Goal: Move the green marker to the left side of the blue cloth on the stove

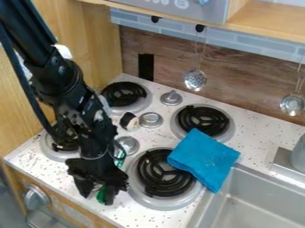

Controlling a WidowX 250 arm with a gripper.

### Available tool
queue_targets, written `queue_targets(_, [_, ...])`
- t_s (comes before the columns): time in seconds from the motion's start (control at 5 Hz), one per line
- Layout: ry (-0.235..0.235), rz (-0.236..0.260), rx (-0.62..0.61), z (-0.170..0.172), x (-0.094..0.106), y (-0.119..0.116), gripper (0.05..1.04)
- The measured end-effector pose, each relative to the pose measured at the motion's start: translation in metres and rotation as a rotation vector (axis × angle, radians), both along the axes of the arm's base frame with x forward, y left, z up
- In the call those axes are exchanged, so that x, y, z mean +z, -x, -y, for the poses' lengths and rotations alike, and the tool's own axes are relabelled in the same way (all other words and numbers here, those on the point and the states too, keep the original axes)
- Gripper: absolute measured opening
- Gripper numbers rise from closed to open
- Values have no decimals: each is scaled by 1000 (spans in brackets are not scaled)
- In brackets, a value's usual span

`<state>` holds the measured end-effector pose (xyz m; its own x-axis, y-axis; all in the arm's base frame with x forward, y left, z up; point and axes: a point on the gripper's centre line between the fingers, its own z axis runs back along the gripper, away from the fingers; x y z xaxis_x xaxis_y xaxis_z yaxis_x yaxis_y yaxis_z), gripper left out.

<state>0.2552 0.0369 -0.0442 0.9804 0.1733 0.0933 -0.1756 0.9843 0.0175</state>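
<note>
The black, hard-edged tool (97, 198) hangs low over the front of the speckled white worktop (179, 96), just beside the round rim of a coil burner (164, 174). A small, smooth green thing (101, 195) shows at its tip; I cannot tell how far the tool is open or whether it grips that piece. Farther up, a green-and-white piece (120, 156) peeks out beside the arm. Blue cloth (204, 156), soft and folded into a rough rectangle, laps over the burner's black spiral and reaches the rim of the grey sink (244, 196). Behind the arm, a stubby cylinder (129, 121), dark at one end and pale at the other, lies near a round, ridged metal piece (151, 120). A perforated metal strainer (195, 80) hangs before the wood-grained back panel (238, 80).
</note>
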Motion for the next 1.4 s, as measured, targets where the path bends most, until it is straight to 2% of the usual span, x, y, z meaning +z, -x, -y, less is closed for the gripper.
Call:
queue_targets(0.2, [4,19,-13,0,0,-10,430])
queue_targets(0.4, [5,23,-23,0,1,-12,347])
queue_targets(0.6, [16,15,-29,2,2,-6,347])
queue_targets(0.8, [42,15,-36,7,14,0,347])
queue_targets(1.0, [41,49,-17,8,33,-3,347])
queue_targets(1.2, [87,46,-30,14,39,-3,347])
queue_targets(1.4, [101,66,-17,19,46,-19,347])
